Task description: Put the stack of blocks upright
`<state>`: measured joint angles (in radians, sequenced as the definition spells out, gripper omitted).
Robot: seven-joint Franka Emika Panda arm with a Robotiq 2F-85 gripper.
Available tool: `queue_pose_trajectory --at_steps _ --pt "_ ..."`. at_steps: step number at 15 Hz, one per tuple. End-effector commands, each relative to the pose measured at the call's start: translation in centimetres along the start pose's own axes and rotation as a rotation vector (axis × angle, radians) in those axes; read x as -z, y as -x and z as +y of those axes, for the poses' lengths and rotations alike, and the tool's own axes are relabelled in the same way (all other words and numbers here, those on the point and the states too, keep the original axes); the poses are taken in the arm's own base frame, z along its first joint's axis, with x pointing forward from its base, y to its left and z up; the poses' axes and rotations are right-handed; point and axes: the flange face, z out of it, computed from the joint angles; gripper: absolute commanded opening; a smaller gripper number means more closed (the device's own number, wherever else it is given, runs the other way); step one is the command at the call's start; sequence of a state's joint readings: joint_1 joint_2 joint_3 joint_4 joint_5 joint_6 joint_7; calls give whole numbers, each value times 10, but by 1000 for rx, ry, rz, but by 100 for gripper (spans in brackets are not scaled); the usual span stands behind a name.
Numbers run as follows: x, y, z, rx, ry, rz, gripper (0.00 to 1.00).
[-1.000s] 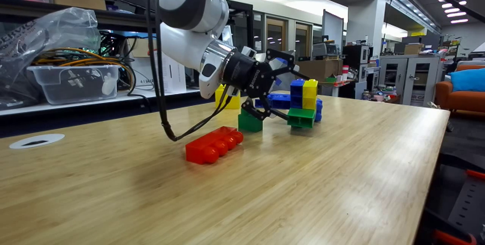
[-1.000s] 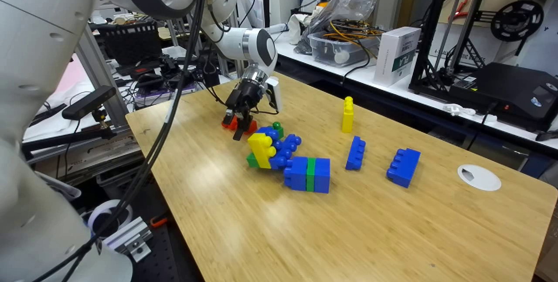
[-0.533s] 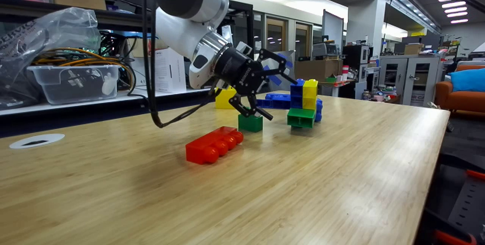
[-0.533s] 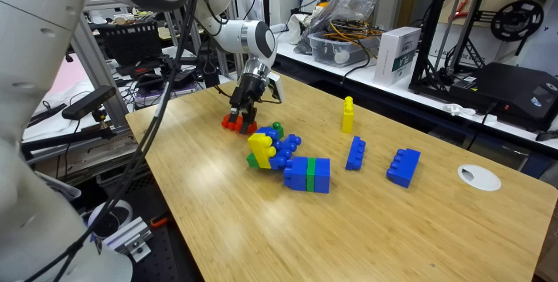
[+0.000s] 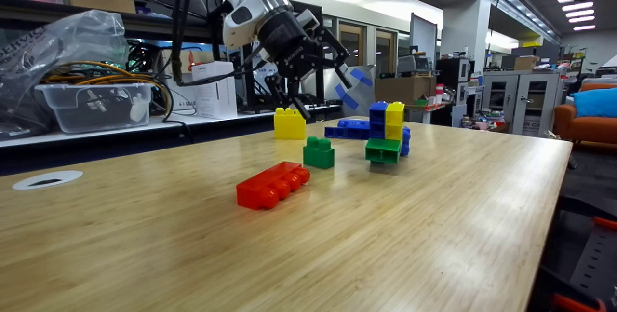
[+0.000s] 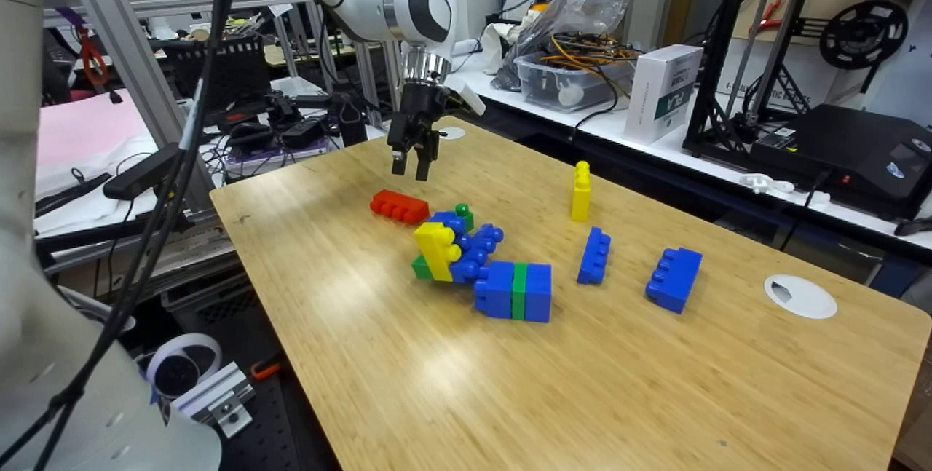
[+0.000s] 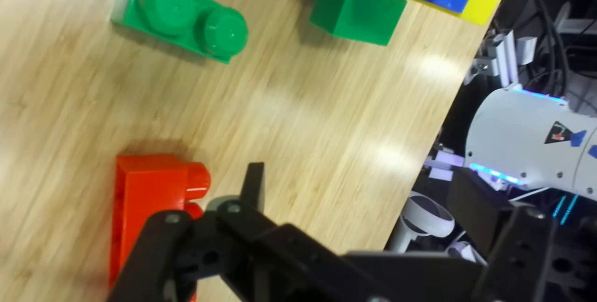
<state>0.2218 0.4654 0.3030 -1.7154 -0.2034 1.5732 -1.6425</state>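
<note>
Gripper [image 6: 410,170]: held in the air above the table [image 5: 409,235], angled downward; its fingers are spread, with a gap shown between them.
Stack of blocks [image 5: 389,131]: rested on the table, well apart from the gripper in both exterior views; blue, green and yellow bricks are joined in it.
Lie of the stack: the studs of its yellow part are turned sideways; its green part is seen lowest.
Blue-green-blue row [image 6: 518,293]: set against the stack; whether it is joined on or merely touching cannot be told.
Red brick [image 6: 399,207]: laid with studs sideways; in the wrist view it is partly covered by the gripper.
Green brick [image 7: 186,17]: placed near the red brick and the stack, two studs turned up.
Yellow brick [image 6: 580,198]: stood with studs up, apart from the stack.
Slim blue brick [image 6: 595,256]: laid near the wide blue brick [image 6: 675,279], studs sideways on both.
</note>
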Motion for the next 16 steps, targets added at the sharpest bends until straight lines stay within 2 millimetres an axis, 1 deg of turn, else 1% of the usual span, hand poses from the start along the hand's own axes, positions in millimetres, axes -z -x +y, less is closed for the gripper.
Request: queue_pose_trajectory --at_steps 1,4,6,7,10,16 --pt "4 10 -16 -103 156 68 100" --pt "4 21 -21 -203 251 132 100" --pt "-1 24 -21 -298 259 210 100" --pt "4 23 -14 -226 222 160 100" --pt "0 23 -15 -276 227 193 100" --pt "0 23 -16 -282 231 194 100"
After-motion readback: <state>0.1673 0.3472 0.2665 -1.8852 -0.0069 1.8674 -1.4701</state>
